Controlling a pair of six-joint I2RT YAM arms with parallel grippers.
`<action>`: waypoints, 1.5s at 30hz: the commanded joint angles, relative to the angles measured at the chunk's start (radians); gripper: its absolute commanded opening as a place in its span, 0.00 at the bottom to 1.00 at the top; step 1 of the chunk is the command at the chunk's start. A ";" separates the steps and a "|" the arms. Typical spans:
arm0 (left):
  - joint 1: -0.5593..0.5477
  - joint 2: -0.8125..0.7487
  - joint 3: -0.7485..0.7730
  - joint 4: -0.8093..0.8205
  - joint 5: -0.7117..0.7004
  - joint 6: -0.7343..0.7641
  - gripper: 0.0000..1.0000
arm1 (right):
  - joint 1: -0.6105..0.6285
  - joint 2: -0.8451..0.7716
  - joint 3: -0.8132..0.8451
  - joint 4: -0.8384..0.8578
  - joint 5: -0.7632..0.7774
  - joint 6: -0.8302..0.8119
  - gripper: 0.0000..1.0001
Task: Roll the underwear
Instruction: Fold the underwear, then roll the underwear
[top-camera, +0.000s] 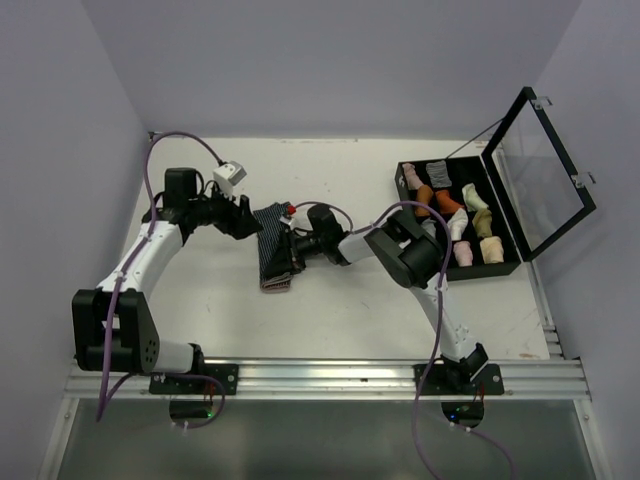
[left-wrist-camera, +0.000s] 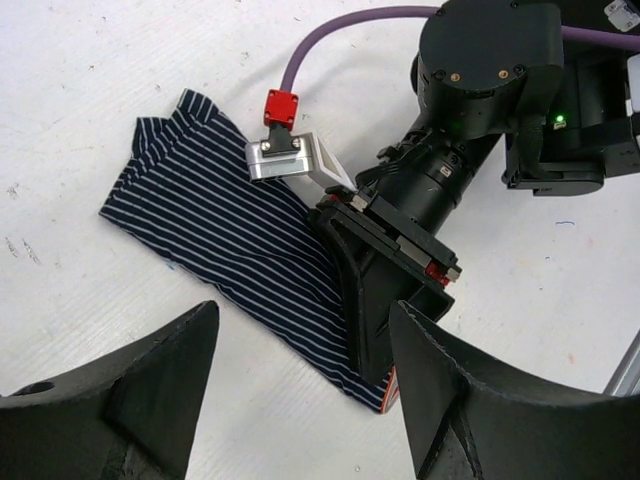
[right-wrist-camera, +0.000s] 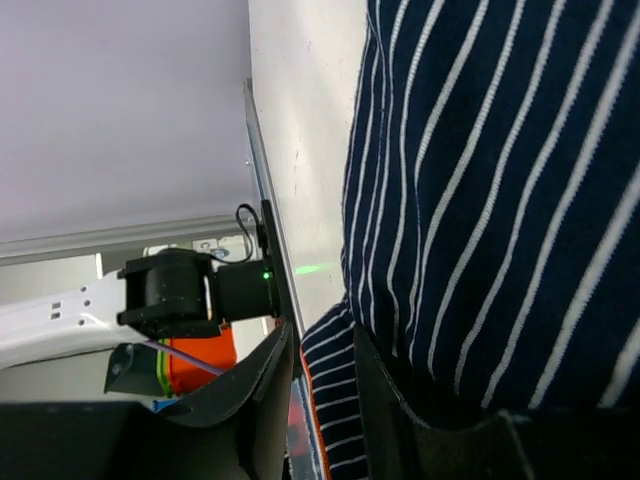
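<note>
The underwear (top-camera: 272, 248) is navy with thin white stripes and an orange waistband, folded into a long strip on the white table. My right gripper (top-camera: 291, 258) lies low across its near end and is partly open around the cloth by the waistband; in the right wrist view (right-wrist-camera: 322, 340) the striped edge (right-wrist-camera: 335, 395) sits between the two fingers. In the left wrist view the strip (left-wrist-camera: 215, 225) runs diagonally and the right gripper (left-wrist-camera: 375, 310) is at its lower end. My left gripper (left-wrist-camera: 300, 330) is open and empty, hovering above the table beside the strip; in the top view (top-camera: 243, 219) it is at the strip's far end.
A black case (top-camera: 505, 262) with its clear lid (top-camera: 545, 175) standing open sits at the right, holding several rolled garments (top-camera: 458, 222). Grey walls close in the table on the left, back and right. A rail (top-camera: 330, 375) runs along the near edge.
</note>
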 joint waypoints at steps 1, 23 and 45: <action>0.015 -0.050 -0.021 0.020 -0.018 0.037 0.73 | -0.006 -0.018 0.006 -0.136 0.069 -0.081 0.36; 0.015 -0.110 -0.107 -0.047 -0.001 0.327 0.67 | -0.040 0.066 0.349 -0.236 0.127 -0.187 0.40; -0.322 -0.282 -0.465 0.075 -0.197 0.884 0.64 | -0.060 -0.206 0.084 -0.353 -0.011 -0.297 0.38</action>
